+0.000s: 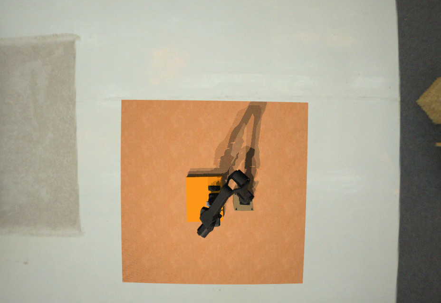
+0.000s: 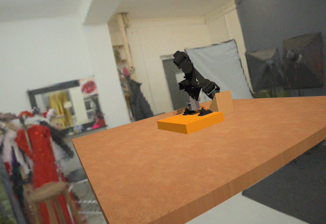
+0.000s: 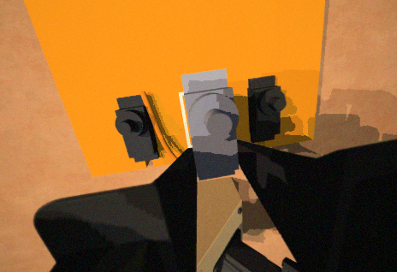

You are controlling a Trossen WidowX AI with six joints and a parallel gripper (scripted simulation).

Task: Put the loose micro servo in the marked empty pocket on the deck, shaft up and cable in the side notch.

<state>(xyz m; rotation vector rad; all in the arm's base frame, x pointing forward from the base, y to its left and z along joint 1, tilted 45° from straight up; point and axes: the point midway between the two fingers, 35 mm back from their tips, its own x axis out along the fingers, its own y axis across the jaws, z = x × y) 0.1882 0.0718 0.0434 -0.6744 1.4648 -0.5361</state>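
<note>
deck (image 3: pixel 171 30) orange | servo (image 3: pixel 211 120) grey | claw (image 3: pixel 216 175) blk | table (image 2: pixel 210 163) wood-brown

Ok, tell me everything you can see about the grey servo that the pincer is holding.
The grey servo is a small boxy block, matt like plastic, with a round hub and short shaft on top, facing the wrist camera. The black pincer is shut on its sides. It hangs over the orange deck, between two dark servos already seated there, above a white-outlined pocket. Whether it touches the deck is unclear.
</note>
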